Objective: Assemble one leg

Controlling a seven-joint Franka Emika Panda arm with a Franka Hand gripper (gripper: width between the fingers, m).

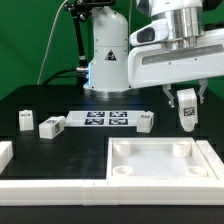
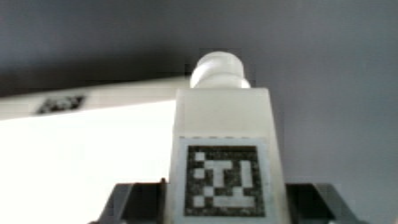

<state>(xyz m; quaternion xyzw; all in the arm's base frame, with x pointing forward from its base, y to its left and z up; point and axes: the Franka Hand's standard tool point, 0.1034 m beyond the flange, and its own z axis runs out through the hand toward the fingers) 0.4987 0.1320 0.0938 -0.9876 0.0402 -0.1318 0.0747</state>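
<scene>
My gripper (image 1: 187, 108) is shut on a white leg (image 1: 187, 116) and holds it upright in the air above the far right corner of the large white square piece (image 1: 160, 162). In the wrist view the leg (image 2: 224, 130) fills the middle, its marker tag facing the camera and its round peg end pointing away, with my dark fingers (image 2: 139, 200) on either side. Three more legs lie on the black table: two at the exterior view's left (image 1: 25, 121) (image 1: 51, 126) and one beside the marker board (image 1: 145, 120).
The marker board (image 1: 106, 120) lies at the table's middle back. A white part's edge (image 1: 5, 155) shows at the exterior view's left. The robot base (image 1: 105, 60) stands behind. The square piece has raised corner sockets (image 1: 181, 150).
</scene>
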